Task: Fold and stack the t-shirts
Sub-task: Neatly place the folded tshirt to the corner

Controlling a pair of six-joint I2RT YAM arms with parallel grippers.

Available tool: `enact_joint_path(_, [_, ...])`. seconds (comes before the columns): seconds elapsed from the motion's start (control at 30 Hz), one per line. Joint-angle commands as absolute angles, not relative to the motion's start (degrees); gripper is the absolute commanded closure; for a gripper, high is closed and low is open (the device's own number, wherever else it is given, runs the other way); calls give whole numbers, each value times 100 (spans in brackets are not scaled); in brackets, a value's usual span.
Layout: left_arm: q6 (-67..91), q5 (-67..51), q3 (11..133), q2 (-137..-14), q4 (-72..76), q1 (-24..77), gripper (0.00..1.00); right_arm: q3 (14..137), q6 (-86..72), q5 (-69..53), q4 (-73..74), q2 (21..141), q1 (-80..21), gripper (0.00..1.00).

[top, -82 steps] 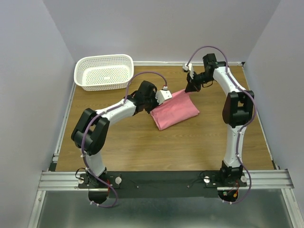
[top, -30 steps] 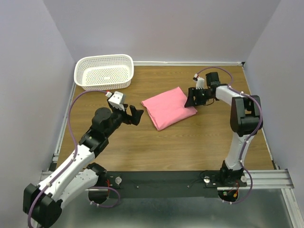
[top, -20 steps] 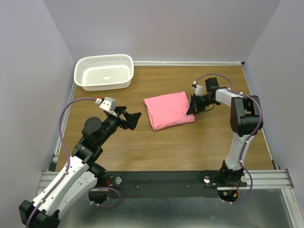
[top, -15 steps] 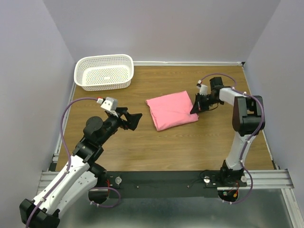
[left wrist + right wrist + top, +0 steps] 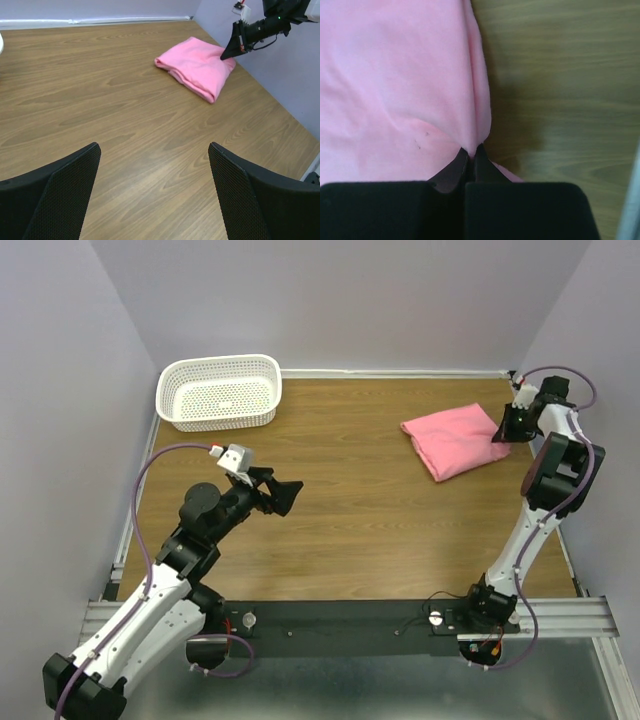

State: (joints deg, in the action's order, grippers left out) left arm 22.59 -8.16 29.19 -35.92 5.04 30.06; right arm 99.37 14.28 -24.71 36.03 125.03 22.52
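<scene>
R gripper (image 5: 504, 430) pinching shut on right edge of t-shirt (image 5: 452, 440), far right; cloth lying left of it; L gripper (image 5: 284, 493) gaping empty, well apart.

I'm driving two matching arms: the left arm (image 5: 140, 615) and the right arm (image 5: 515, 540) both have glossy white links joined by chunky black joint housings. A thin purple cable (image 5: 160, 454) loops to a small white camera box (image 5: 233, 457) at each wrist. The left gripper (image 5: 290, 495) has broad black fingers (image 5: 60, 195) faced with a fine dotted mesh.
</scene>
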Motion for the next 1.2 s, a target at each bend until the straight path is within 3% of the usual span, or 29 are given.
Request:
enact_joint_path(0.0, [2276,-1072,2856,-3700,633,2988,4,10747,1828,-1443,3929,13129,2276,88])
enact_joint_path(0.03, [2250,-1081,2874,-3718,633,2988,4,11019,1872,-1111,3929,13192,2268,81])
enact_joint_path(0.1, [2250,-1090,2883,-3727,615,2988,5,11319,1890,-697,3929,13350,2268,79])
enact_joint_path(0.2, [2250,-1072,2874,-3735,624,2988,4,11636,1995,-176,3920,13360,2276,67])
enact_joint_path(0.33, [2206,-1037,2900,-3753,624,2988,4,11304,2284,-605,3920,12921,2241,31])
enact_joint_path(0.37, [2189,-1011,2909,-3744,624,2988,4,11007,2477,-850,3929,12641,2180,27])
enact_joint_path(0.5, [2153,-897,2953,-3674,589,2988,5,10424,2856,-1229,3929,12033,1829,26])
enact_joint_path(0.73, [2092,-554,3006,-3340,440,2988,4,9537,3488,-3505,4419,11540,1380,33])
enact_joint_path(0.87, [2065,-422,3024,-3191,281,2980,4,9360,3569,-2956,4368,11733,950,41])
enact_joint_path(0.93, [2083,-430,3006,-3216,299,2988,4,9404,3080,-2230,3863,11899,618,39])
enact_joint_path(1.17, [2065,-457,2997,-3331,343,2988,4,9747,2734,-2004,3788,12365,203,39])
